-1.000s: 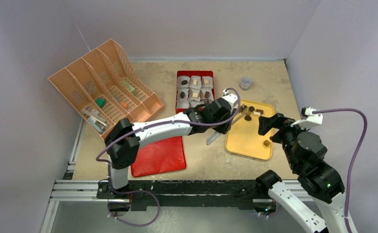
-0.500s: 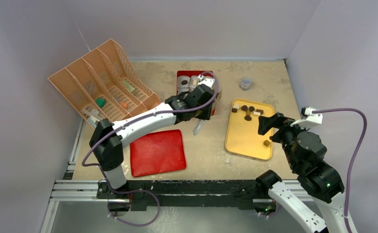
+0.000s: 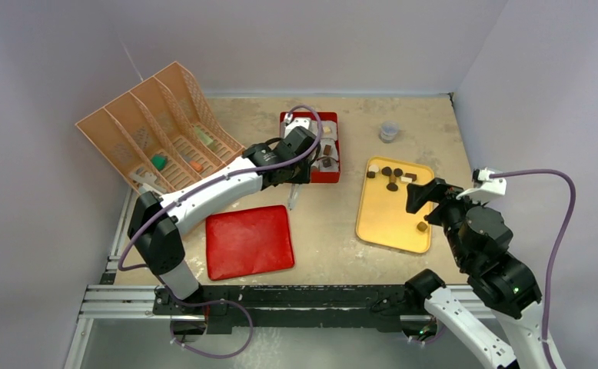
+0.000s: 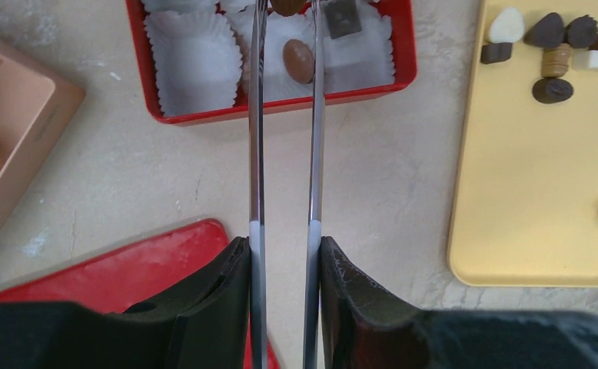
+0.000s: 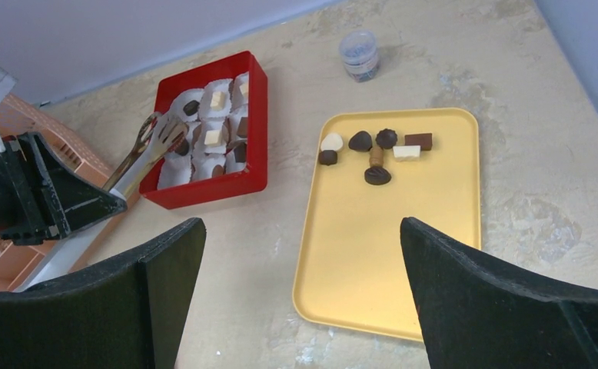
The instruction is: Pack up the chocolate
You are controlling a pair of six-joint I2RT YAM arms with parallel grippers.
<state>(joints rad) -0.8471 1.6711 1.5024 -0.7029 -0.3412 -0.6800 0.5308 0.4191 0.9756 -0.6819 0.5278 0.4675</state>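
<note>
Tongs [image 4: 257,115] swung off tray [image 4: 526,169], tips over box [image 4: 204,115] rim — chocolate [image 4: 287,6] pinched

Orange organizer [image 3: 151,123] far left, red mat [image 3: 250,241], sm grey jar [image 3: 389,132]

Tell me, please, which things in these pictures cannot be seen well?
Top view: the left arm covers part of the box.
Left wrist view: the top edge cuts off the tongs' tips and the chocolate between them.
Right wrist view: the jar's contents are too small to tell.
</note>
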